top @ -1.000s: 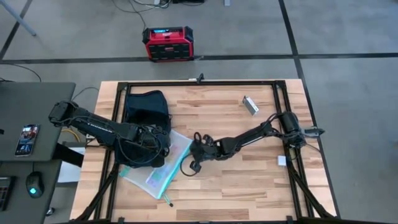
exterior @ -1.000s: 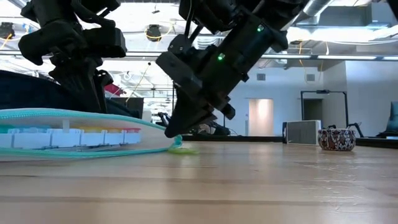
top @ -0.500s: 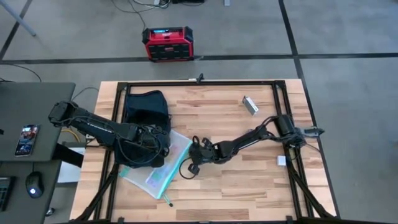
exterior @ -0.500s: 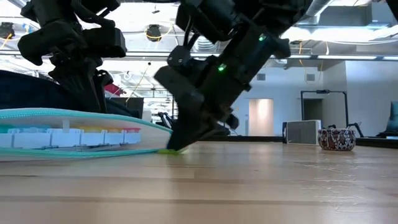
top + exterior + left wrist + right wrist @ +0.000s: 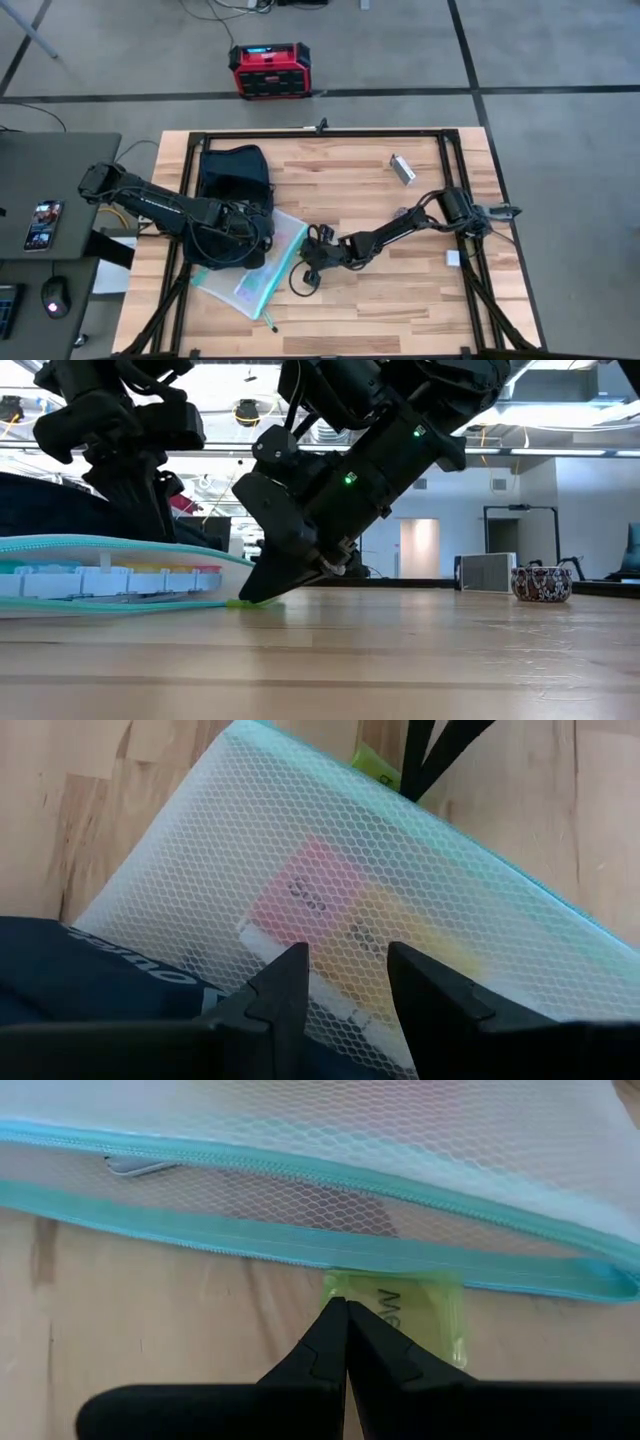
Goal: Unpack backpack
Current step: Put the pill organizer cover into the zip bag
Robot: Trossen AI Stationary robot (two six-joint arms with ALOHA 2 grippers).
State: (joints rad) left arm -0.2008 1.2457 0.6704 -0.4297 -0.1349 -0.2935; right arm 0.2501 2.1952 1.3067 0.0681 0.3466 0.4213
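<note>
The backpack lies near the table's back-left corner, partly hidden under the left gripper, whose fingers are apart over a mesh pouch. The right gripper, tips together, touches a green tab at the pouch's teal edge; its print is half covered.

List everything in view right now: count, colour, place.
backpack: 1, dark navy, table's far-left part
mesh pouch: 1, white with teal zip, half out of the backpack, toward the near edge
tab: 1, yellow-green, on the pouch edge
metal piece: 1, grey, far-right of the table
box: 1, red-black, on the floor beyond the table
phone: 1, on the side desk
left gripper: open, over the pouch at the backpack
right gripper: shut, at the tab
</note>
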